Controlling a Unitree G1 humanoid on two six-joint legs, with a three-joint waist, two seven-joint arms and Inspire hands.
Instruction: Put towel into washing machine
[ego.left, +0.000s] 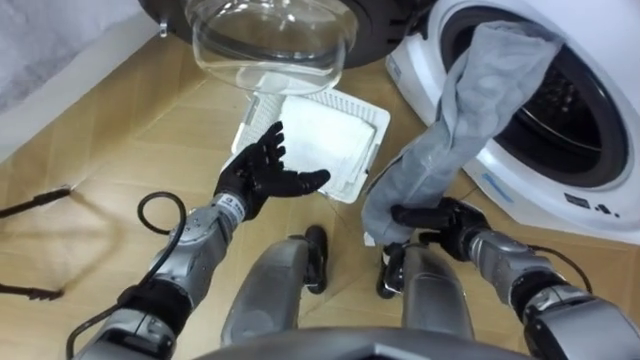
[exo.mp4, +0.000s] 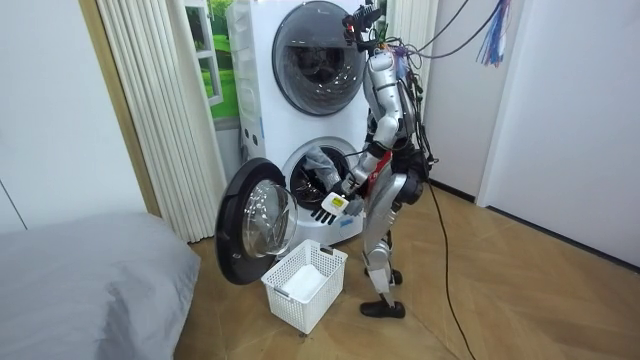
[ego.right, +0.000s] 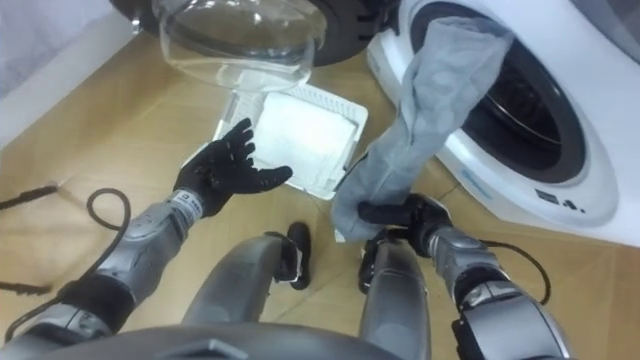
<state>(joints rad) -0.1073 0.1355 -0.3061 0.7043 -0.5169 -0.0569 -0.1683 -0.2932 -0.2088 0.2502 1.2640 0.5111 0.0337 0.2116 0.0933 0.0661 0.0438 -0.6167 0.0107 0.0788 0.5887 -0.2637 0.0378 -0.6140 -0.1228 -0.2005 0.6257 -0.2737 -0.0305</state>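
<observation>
Robot standing on a wooden floor (ego.left: 120, 150) before a white washing machine (ego.left: 600, 215), whose round door (ego.left: 270, 40) is swung open beside a white basket (ego.left: 345, 97); a second machine (exo.mp4: 315, 45) is stacked above and a grey bed (exo.mp4: 80, 270) lies nearby. The grey towel (ego.left: 470, 110) hangs out of the drum opening, its lower end clamped in the curled fingers of the right hand (ego.left: 440, 220), while the left hand (ego.left: 262, 178) hovers over the basket with fingers straight and spread. The label (ego.left: 590, 203) on the machine's front is too small to read.
</observation>
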